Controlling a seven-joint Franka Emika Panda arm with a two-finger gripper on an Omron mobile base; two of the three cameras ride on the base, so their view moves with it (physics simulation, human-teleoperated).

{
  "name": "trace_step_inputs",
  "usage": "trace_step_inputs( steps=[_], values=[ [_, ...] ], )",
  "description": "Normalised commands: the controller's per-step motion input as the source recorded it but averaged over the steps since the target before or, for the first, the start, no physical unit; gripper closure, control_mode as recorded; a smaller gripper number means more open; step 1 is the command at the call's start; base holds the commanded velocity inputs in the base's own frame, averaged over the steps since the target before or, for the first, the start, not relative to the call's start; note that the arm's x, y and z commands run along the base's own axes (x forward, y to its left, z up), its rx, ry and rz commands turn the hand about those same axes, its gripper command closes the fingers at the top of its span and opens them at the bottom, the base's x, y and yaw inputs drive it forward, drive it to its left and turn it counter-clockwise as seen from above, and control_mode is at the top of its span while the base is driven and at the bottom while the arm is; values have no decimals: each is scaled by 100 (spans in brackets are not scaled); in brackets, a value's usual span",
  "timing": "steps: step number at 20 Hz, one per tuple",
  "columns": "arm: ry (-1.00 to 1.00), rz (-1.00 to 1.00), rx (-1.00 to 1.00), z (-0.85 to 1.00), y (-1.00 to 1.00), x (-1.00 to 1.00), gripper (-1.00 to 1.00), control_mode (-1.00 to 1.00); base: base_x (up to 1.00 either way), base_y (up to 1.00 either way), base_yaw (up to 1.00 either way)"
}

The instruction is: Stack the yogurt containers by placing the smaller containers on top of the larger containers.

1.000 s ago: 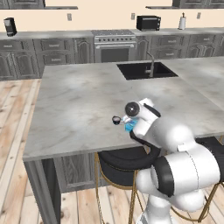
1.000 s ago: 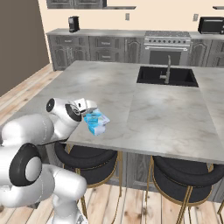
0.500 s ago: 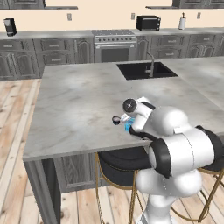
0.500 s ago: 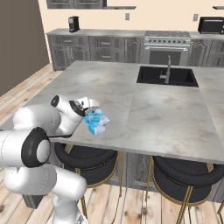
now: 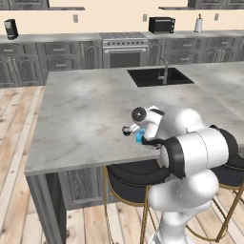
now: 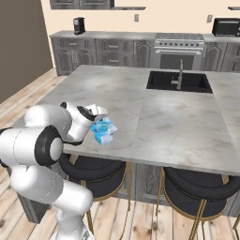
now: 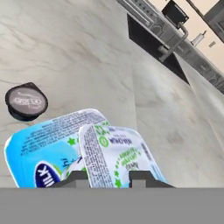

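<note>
Working at the near edge of the island counter [image 5: 81, 119], low, arm folded tight over the stools [image 6: 98, 171]. The big tub [image 7: 41, 148], bright blue with a wide pale lid rim, sits close to that front edge; in the right base view it shows as a blue tub [image 6: 104, 132] just in from the lip, so little margin on the robot's side. The slab lies bare to the left and toward the back, as far as the sink [image 5: 159, 76] with its faucet [image 7: 175, 41] well away at the far side.

Small tub [image 7: 114, 153], light blue with pale printed lid, lies over the big tub's lid, overlapping its right part and tilted; whether it sits flat on it is not clear from the hand view. Tiny dark cup [image 7: 26, 101] stands on the counter apart from both tubs, beyond and left of the big one in the hand view; from the left base view it shows as a dark cup [image 5: 127, 130] just beside the hand.

Gripper [image 7: 107, 178]: jaws drawn narrow, one tip at each side of the small tub's near edge, clamped on it. Left finger [image 7: 75, 178] lies against the big tub's lid too.
</note>
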Motion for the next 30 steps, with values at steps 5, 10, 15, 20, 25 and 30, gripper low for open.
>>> trace_step_inputs(
  steps=[5,10,15,20,25,30],
  values=[
    [0,0,0,-22,0,27,100,-100,0,0,0],
    [0,0,0,-20,0,28,100,-100,0,0,0],
    [0,0,0,-16,0,3,100,-100,0,0,0],
    [0,0,0,-23,3,0,-100,-100,0,0,0],
    [0,0,0,-20,1,0,-100,-100,0,0,0],
    [0,0,0,5,1,-11,-100,-100,0,0,0]
  ],
)
